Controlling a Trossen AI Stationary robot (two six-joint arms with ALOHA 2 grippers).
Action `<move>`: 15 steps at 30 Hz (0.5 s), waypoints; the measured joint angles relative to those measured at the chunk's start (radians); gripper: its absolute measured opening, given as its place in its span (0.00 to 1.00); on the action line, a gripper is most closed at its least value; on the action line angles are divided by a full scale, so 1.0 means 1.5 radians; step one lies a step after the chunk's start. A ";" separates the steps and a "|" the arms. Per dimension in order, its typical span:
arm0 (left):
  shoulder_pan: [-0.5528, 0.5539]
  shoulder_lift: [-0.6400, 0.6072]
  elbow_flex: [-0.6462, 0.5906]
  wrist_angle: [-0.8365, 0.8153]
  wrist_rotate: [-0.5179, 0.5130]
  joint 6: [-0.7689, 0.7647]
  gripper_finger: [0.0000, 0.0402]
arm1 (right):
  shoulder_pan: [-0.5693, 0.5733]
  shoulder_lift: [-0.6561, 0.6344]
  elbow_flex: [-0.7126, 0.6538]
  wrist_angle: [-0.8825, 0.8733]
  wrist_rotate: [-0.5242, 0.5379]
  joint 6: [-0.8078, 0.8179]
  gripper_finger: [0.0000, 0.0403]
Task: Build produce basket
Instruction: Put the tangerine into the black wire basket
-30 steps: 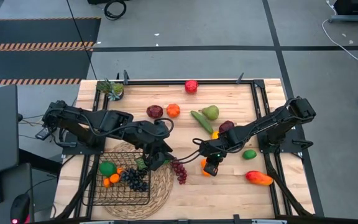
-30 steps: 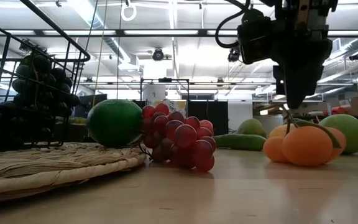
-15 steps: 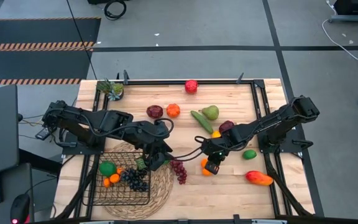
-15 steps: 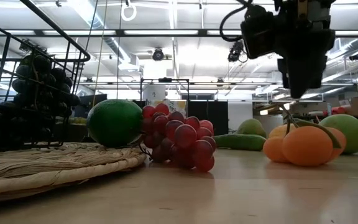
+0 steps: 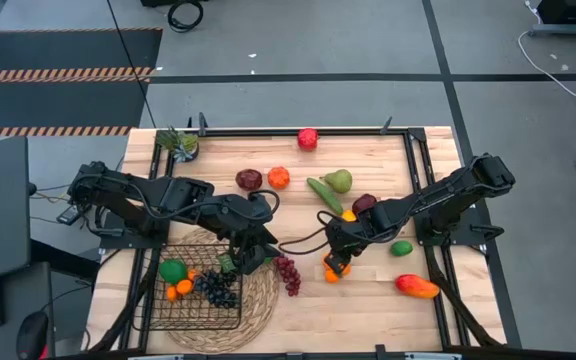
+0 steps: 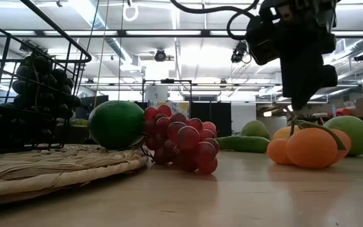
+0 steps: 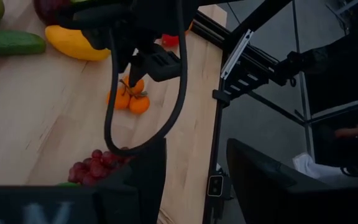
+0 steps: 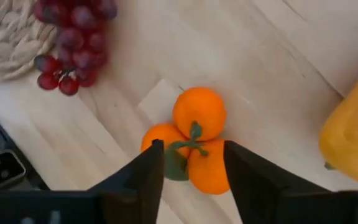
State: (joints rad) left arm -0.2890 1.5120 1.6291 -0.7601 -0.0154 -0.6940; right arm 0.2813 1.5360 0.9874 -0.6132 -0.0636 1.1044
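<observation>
Fingers of the right gripper (image 8: pixel 191 171) are standing apart just above a cluster of three small orange toy fruits with a green stem (image 8: pixel 191 140), gripping nothing, right of centre in the high view. The left gripper (image 5: pixel 251 255) is hanging partly open and empty over the upper right corner of the square black wire-mesh basket (image 5: pixel 158 300), sitting at lower left on a round woven straw mat (image 5: pixel 263 295). A bunch of red toy grapes (image 5: pixel 289 274) is lying between them.
</observation>
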 joint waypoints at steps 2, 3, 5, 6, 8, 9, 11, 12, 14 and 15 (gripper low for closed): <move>0.000 0.000 0.000 0.000 0.000 0.004 0.43 | 0.000 0.000 0.000 0.002 0.023 0.011 0.46; 0.000 0.000 0.000 0.000 -0.001 0.005 0.43 | 0.000 0.000 -0.002 0.010 0.031 0.013 0.46; 0.000 0.000 0.000 0.000 -0.006 0.007 0.43 | 0.000 0.000 -0.014 0.046 0.030 0.013 0.46; 0.000 0.000 0.000 0.000 -0.009 0.007 0.43 | -0.001 0.001 -0.019 0.059 0.024 0.015 0.46; 0.000 0.000 0.000 0.000 -0.013 0.008 0.43 | -0.003 0.001 -0.029 0.083 0.006 0.023 0.45; 0.000 0.000 0.000 0.000 -0.015 0.007 0.43 | -0.003 0.001 -0.034 0.085 0.000 0.032 0.43; 0.000 0.000 0.000 0.000 -0.015 0.007 0.43 | -0.003 0.001 -0.046 0.079 -0.012 0.050 0.41; 0.000 0.000 0.000 0.000 -0.015 0.007 0.43 | -0.004 0.001 -0.051 0.076 -0.020 0.057 0.39; 0.000 0.000 0.000 0.000 -0.015 0.007 0.43 | -0.003 0.001 -0.058 0.082 -0.030 0.067 0.36; 0.000 0.000 0.000 0.000 -0.015 0.007 0.43 | -0.002 0.001 -0.062 0.085 -0.030 0.067 0.35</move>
State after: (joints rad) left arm -0.2890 1.5120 1.6291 -0.7605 -0.0376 -0.6834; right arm 0.2783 1.5372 0.8945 -0.4864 -0.1090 1.2053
